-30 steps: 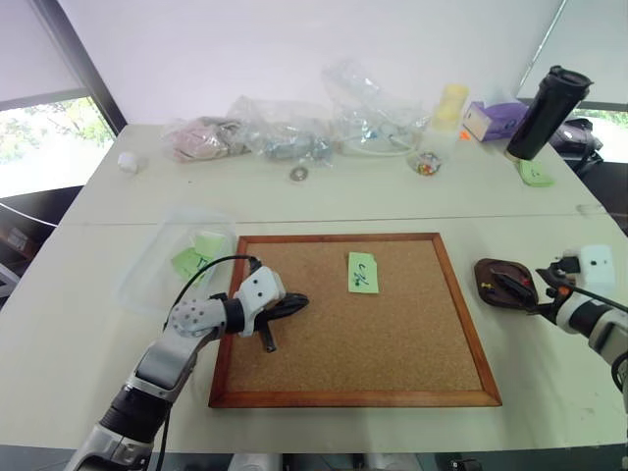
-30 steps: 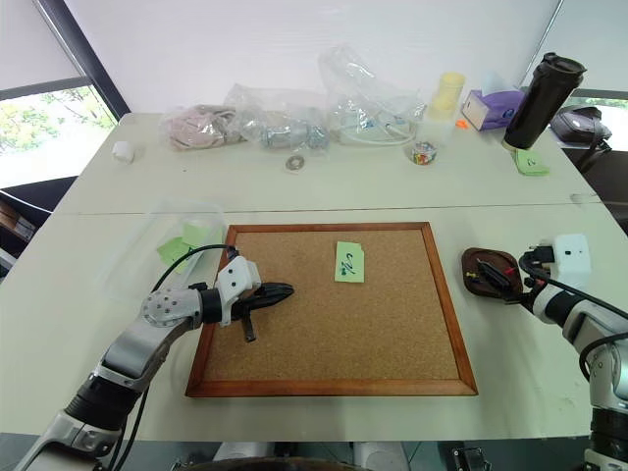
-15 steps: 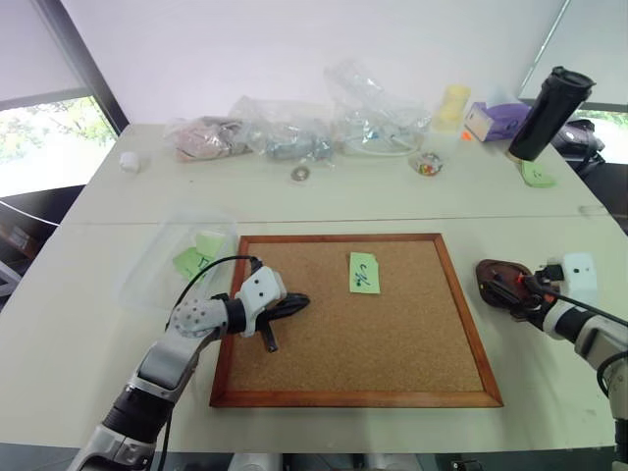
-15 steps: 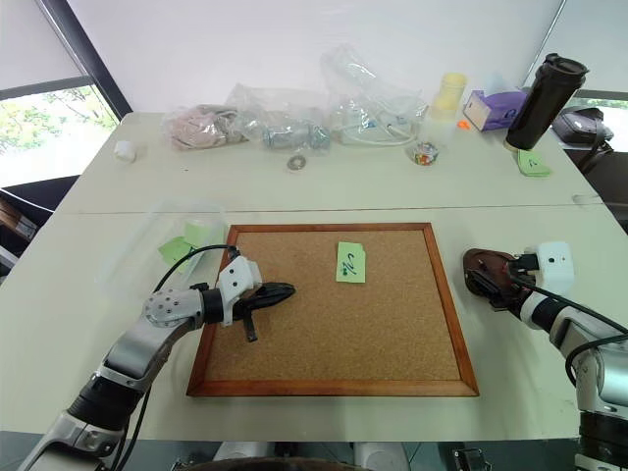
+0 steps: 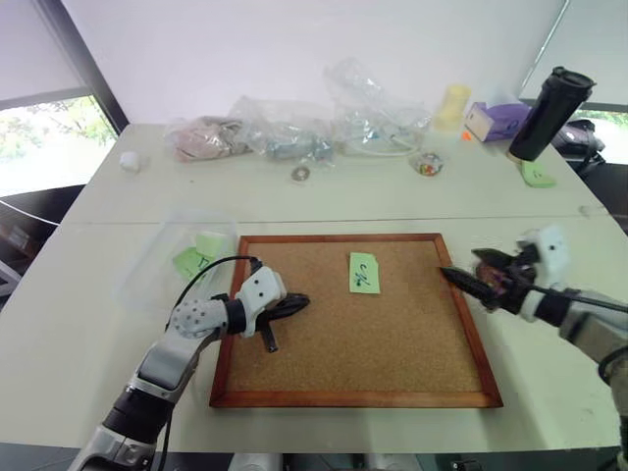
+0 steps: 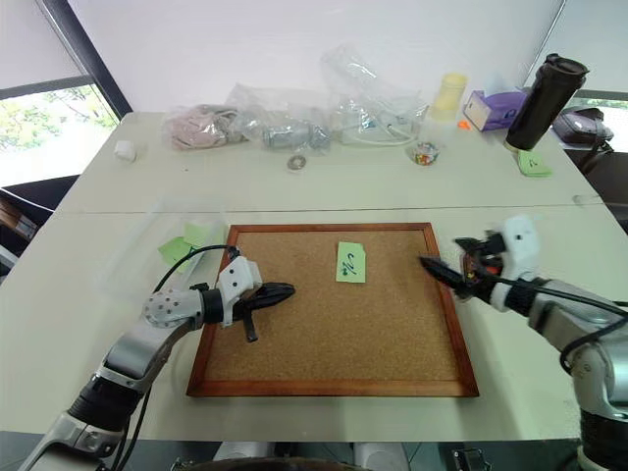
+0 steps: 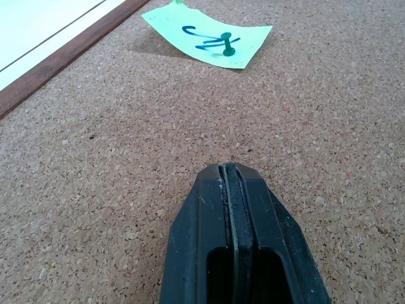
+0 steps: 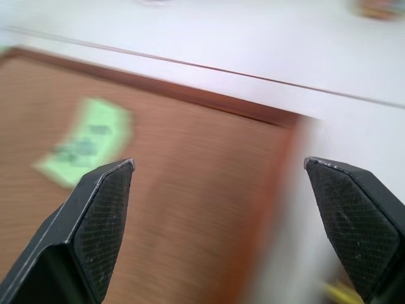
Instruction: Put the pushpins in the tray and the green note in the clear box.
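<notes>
The green note [image 5: 363, 273] lies on the upper middle of the corkboard, with a green-headed pushpin [image 7: 226, 45] standing in it. My left gripper [image 5: 299, 302] is shut and empty, low over the board's left part and pointing at the note from a hand's width away. My right gripper [image 6: 442, 255] hangs open and empty over the board's right edge, its fingers [image 8: 95, 215] aimed toward the note. The dark brown tray [image 6: 478, 275] sits just right of the board, mostly hidden behind that gripper. The clear box [image 5: 172, 260] stands left of the board and holds green slips.
The wood-framed corkboard [image 5: 353, 334] fills the table's centre. Along the back lie soft plastic bags [image 5: 294, 132], a yellow cup [image 5: 451, 103], a purple box [image 5: 496, 120], a tall black flask [image 5: 549, 113], a heap of coloured bits [image 5: 425, 165] and a green slip [image 5: 535, 175] with writing on it.
My right gripper has swung left and a little up, from the tray to over the corkboard's right edge, opening wide. The left gripper has not moved.
</notes>
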{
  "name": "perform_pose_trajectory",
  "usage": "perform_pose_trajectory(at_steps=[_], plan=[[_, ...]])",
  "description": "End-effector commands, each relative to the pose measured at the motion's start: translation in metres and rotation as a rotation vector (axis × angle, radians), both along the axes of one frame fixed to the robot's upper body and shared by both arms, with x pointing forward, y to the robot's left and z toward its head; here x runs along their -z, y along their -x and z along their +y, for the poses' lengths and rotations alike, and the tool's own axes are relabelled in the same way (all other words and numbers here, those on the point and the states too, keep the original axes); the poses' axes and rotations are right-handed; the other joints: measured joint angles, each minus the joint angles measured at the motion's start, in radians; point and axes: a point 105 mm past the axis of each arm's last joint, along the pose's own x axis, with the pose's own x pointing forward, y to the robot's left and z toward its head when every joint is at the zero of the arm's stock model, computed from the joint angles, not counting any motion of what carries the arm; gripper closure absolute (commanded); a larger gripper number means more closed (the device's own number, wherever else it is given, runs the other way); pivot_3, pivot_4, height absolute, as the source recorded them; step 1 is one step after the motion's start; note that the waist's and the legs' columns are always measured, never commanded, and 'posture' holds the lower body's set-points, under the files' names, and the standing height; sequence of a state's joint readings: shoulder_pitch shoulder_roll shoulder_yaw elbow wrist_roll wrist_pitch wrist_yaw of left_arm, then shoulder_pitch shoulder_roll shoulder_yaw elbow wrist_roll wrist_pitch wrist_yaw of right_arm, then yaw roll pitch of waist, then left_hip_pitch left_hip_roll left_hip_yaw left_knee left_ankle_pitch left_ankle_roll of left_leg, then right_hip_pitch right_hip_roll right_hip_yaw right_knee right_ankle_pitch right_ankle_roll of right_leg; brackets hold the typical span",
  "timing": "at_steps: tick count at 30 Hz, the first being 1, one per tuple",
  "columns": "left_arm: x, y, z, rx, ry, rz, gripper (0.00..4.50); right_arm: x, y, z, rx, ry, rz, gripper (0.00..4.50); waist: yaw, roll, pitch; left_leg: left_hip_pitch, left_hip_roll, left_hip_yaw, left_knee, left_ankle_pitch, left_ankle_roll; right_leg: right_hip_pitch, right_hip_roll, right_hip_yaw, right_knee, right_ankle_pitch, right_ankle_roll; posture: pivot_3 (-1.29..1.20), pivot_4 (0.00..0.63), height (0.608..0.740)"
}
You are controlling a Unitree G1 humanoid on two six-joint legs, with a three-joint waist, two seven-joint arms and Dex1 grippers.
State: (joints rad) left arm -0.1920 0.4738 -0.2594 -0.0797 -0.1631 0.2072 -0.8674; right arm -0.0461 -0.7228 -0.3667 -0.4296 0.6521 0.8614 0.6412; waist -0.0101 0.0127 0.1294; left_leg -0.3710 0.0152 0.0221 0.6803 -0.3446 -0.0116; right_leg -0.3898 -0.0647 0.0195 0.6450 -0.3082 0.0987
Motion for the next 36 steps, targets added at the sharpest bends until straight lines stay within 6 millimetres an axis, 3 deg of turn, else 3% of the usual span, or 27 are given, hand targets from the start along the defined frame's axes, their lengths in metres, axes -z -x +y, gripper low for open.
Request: perform_pose_trajectory(at_steps=[1,3,8,18,21,27,32,36], plan=[[0.034,0.011,0.003,-0.002,-0.076,0.123,4.50,0.000,-0.003,0.047,-0.148,-0.025,-0.014,0.06,0.000,-0.001,0.000,0.000,0.000,0.000,0.000,0.000,0.000,0.000,0.000,0.000,0.000,0.000,0.000,0.00,0.150,0.740],[0.035,0.011,0.003,-0.006,-0.077,0.125,4.50,0.012,-0.006,0.073,-0.232,0.004,0.000,0.06,0.000,-0.001,-0.001,0.000,0.000,0.000,0.000,0.000,0.000,-0.001,0.000,0.000,0.000,0.000,0.000,0.00,0.150,0.740],[0.035,0.011,0.004,-0.016,-0.077,0.125,4.50,0.028,-0.019,0.095,-0.270,0.012,0.021,0.06,0.002,-0.002,-0.001,-0.002,0.000,0.000,0.000,0.000,0.000,-0.002,-0.001,-0.001,0.000,0.000,0.000,0.00,0.150,0.740],[0.036,0.013,0.007,-0.024,-0.082,0.122,4.50,0.062,-0.027,0.101,-0.279,0.063,0.067,0.06,-0.002,-0.002,-0.001,-0.001,-0.001,0.000,0.000,0.000,0.000,-0.001,-0.002,-0.001,0.000,-0.001,-0.002,0.00,0.150,0.740],[0.037,0.014,0.007,-0.028,-0.081,0.123,4.50,0.067,-0.028,0.102,-0.288,0.097,0.059,1.37,-0.003,-0.003,-0.002,-0.001,-0.001,0.000,0.000,0.000,0.000,-0.001,-0.002,-0.001,0.000,-0.001,-0.003,0.00,0.150,0.740],[0.038,0.016,0.007,-0.035,-0.079,0.125,4.50,0.074,-0.026,0.104,-0.312,0.164,0.045,4.41,-0.004,-0.003,-0.002,-0.001,-0.001,0.000,0.000,0.000,0.000,-0.001,-0.002,-0.001,0.000,-0.001,-0.003,0.00,0.150,0.740],[0.037,0.016,0.008,-0.038,-0.078,0.125,4.50,0.071,-0.023,0.105,-0.328,0.187,0.002,4.41,-0.004,-0.004,-0.002,0.000,0.000,0.000,-0.001,0.000,0.000,-0.001,-0.002,-0.001,0.000,-0.002,-0.003,0.00,0.150,0.740],[0.037,0.017,0.008,-0.035,-0.079,0.129,4.50,0.051,-0.030,0.102,-0.287,0.145,-0.044,4.41,-0.004,-0.004,-0.002,0.000,0.000,0.000,-0.001,0.000,0.000,-0.001,-0.002,-0.001,0.000,-0.002,-0.003,0.00,0.150,0.740]])
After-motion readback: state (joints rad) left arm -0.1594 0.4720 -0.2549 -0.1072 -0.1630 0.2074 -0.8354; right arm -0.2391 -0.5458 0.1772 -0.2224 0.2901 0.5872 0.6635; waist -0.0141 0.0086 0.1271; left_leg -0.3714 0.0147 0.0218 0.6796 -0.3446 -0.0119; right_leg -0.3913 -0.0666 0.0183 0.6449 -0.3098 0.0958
